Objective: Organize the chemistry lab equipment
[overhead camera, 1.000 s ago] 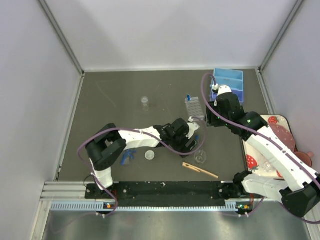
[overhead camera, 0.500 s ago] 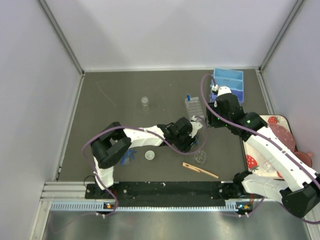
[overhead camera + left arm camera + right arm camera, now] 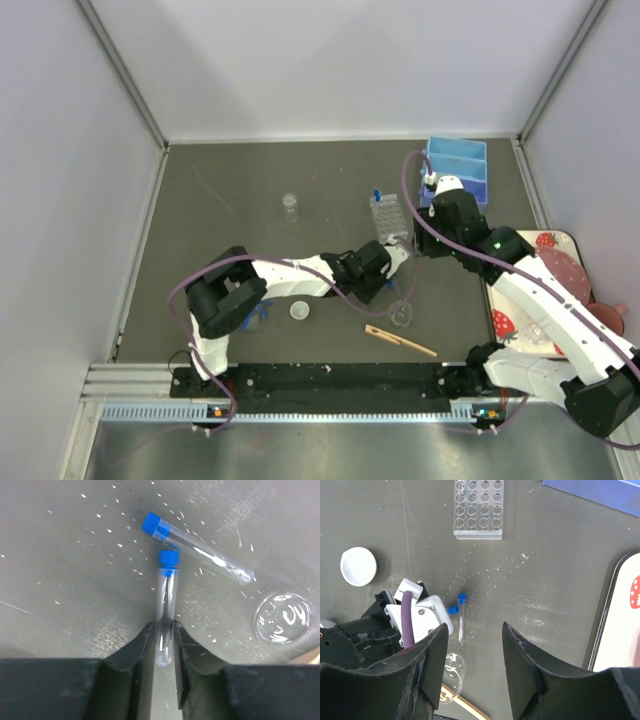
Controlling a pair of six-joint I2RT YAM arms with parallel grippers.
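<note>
The tube (image 3: 165, 605) I am after is thin and clear. It has a round bottom and a blue cap (image 3: 169, 558) on its far end. It lies flat on the tabletop (image 3: 65, 580), about halfway between the left and right edges and closer to the near edge than the far one.

My left claw (image 3: 163, 627) is clenched on the tube's round end. One dark finger (image 3: 142, 640) presses on each side of it. The cap end sticks out past my fingers.

A second tube (image 3: 200, 547) of the same kind lies slanted just past that cap. A small clear round dish (image 3: 281, 617) lies near both tubes.

My right claw (image 3: 473, 630) hangs above the tabletop, partly open and holding nothing.

The clear tube rack (image 3: 477, 507) sits past the tubes, toward the far edge. Seen from above, one blue-capped tube (image 3: 377, 195) seems to stand at its far end.

A blue box (image 3: 457, 165) with two parts sits in the far right corner. I cannot tell what is in it.

A tray (image 3: 625, 610) with strawberries printed on it rests at the right edge. It holds a pinkish plate (image 3: 572, 268), partly hidden by my right arm.
</note>
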